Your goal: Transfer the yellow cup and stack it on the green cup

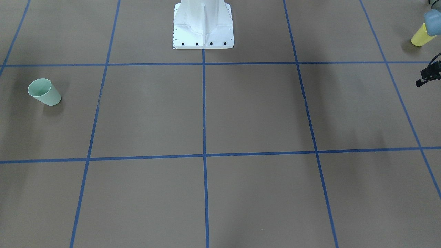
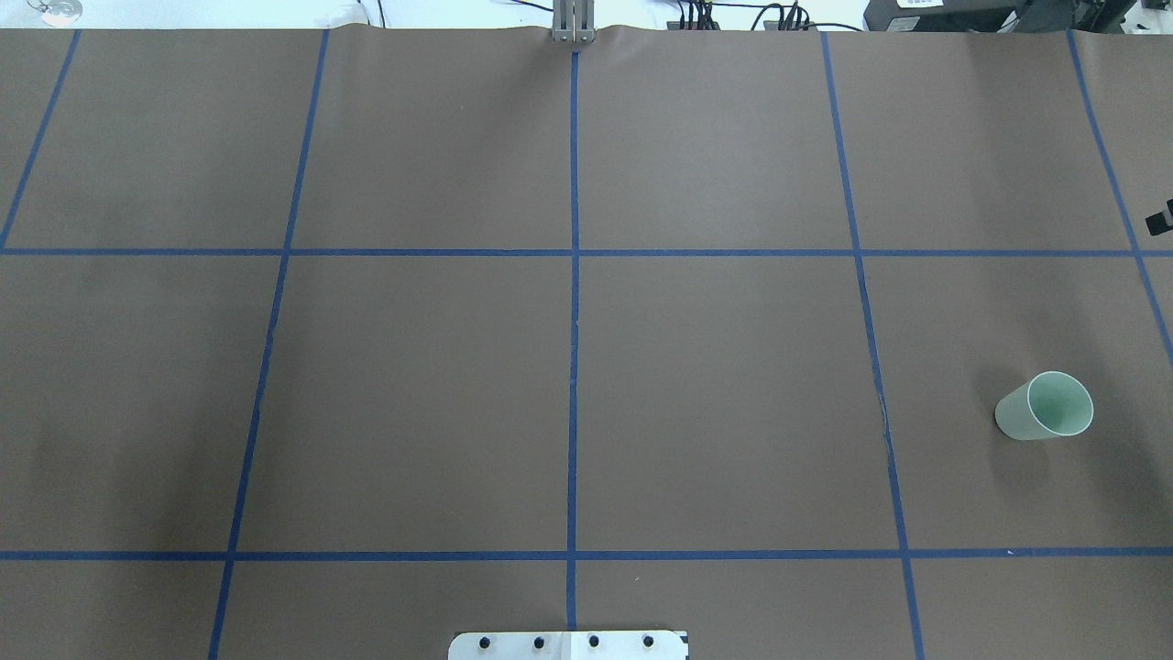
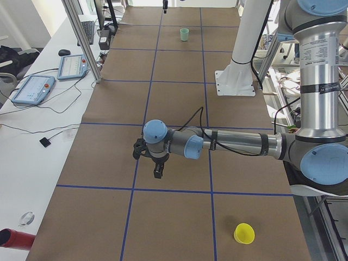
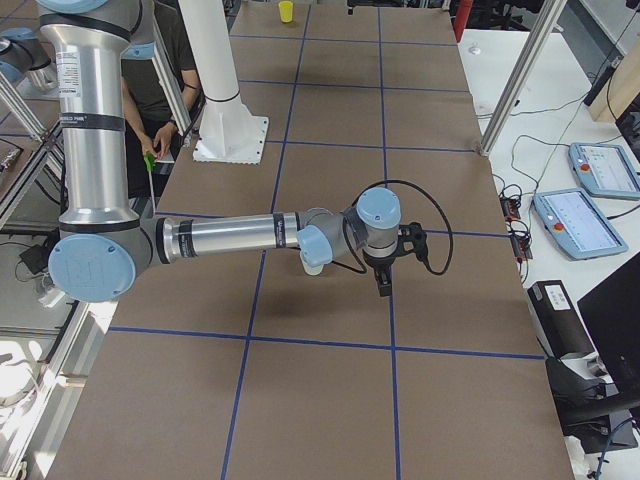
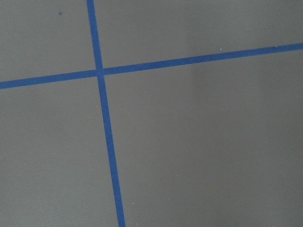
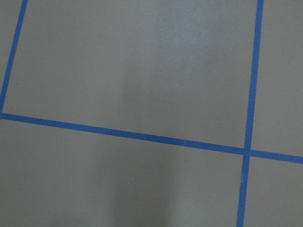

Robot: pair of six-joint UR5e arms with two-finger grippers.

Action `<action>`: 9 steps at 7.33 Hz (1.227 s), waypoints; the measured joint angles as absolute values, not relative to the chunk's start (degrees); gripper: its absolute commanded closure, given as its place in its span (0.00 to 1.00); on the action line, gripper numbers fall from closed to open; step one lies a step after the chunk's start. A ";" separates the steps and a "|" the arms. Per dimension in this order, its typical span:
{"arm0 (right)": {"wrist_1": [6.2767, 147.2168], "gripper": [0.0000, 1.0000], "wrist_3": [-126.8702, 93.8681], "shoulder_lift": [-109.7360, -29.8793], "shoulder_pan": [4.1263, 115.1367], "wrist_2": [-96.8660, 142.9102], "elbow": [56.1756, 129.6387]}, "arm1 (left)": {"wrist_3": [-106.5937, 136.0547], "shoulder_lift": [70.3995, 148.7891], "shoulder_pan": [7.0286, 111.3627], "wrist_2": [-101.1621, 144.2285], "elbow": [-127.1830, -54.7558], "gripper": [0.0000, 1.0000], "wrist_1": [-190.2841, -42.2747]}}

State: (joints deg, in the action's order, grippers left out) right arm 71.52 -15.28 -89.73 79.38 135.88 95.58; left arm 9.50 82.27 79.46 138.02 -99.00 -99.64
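Note:
The yellow cup stands upright near the robot's side of the table at its left end; it also shows in the exterior left view. The green cup stands upright, mouth up, at the right end, and also shows in the front view. My left gripper hangs above the table, well away from the yellow cup. My right gripper hangs beside the green cup, which sits under its wrist. I cannot tell whether either gripper is open or shut. The wrist views show only bare mat.
The white robot pedestal stands at mid-table on the robot's side. Blue tape lines grid the brown mat. Metal frame posts and teach pendants line the operators' side. A person stands behind the robot.

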 measured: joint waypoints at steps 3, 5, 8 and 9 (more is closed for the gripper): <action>71.19 0.00 -18.16 -89.74 79.10 135.88 95.33 | 29.19 79.53 78.92 135.61 -99.02 0.00 -99.85; 71.24 0.01 -18.40 -89.74 77.91 135.91 95.14 | 43.16 78.97 78.04 135.06 -99.03 0.00 -100.00; 71.26 0.01 -18.43 -88.82 74.60 136.02 95.13 | 62.60 77.14 76.52 130.14 -99.11 0.00 -101.89; 71.22 0.01 -18.43 -88.66 73.86 136.38 95.28 | 70.60 76.12 75.96 128.40 -99.12 0.00 -103.66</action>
State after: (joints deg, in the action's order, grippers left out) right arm 71.22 -18.43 -88.66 73.86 136.38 95.28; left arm 70.60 76.12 75.96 128.40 -99.12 -103.66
